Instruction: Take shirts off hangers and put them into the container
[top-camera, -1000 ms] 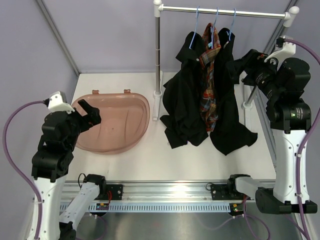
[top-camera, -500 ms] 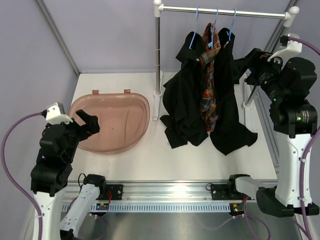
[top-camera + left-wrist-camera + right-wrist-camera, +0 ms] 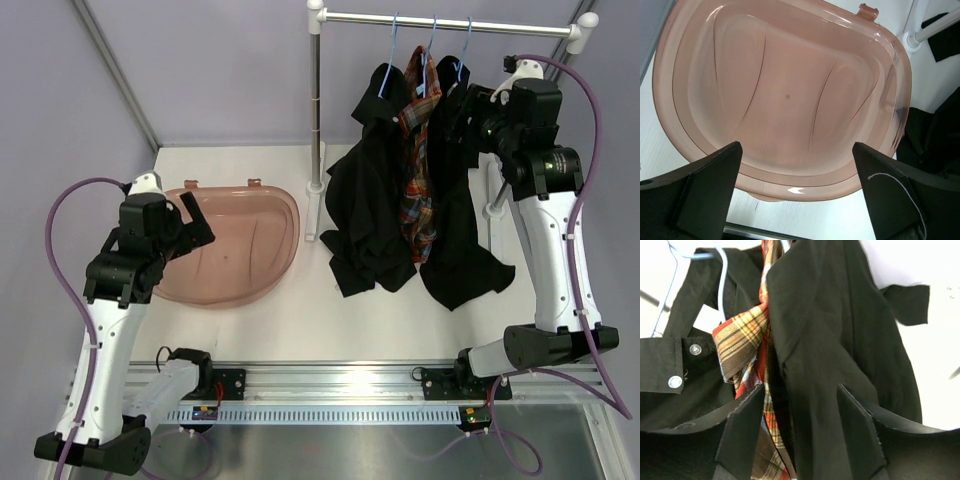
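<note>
Three shirts hang on light-blue hangers point(image 3: 432, 45) from the rail: a black one point(image 3: 365, 215) on the left, a plaid one point(image 3: 418, 160) in the middle, a black one point(image 3: 460, 250) on the right. My right gripper point(image 3: 462, 118) presses into the right black shirt point(image 3: 825, 340) near its shoulder. Its jaws stand apart with a fold of that cloth between them point(image 3: 800, 397), and the plaid shirt point(image 3: 740, 335) lies just behind the left finger. My left gripper point(image 3: 195, 225) hovers wide open over the pinkish container point(image 3: 790, 100), which holds nothing.
The white-and-metal rail point(image 3: 450, 22) stands on two posts, the left post point(image 3: 317, 130) just right of the container point(image 3: 240, 250). The shirt tails drape onto the white table point(image 3: 300, 320). A grey wall closes the left side.
My right arm has swung its gripper left into the right black shirt, and its jaws have narrowed. My left arm has come down, still open.
</note>
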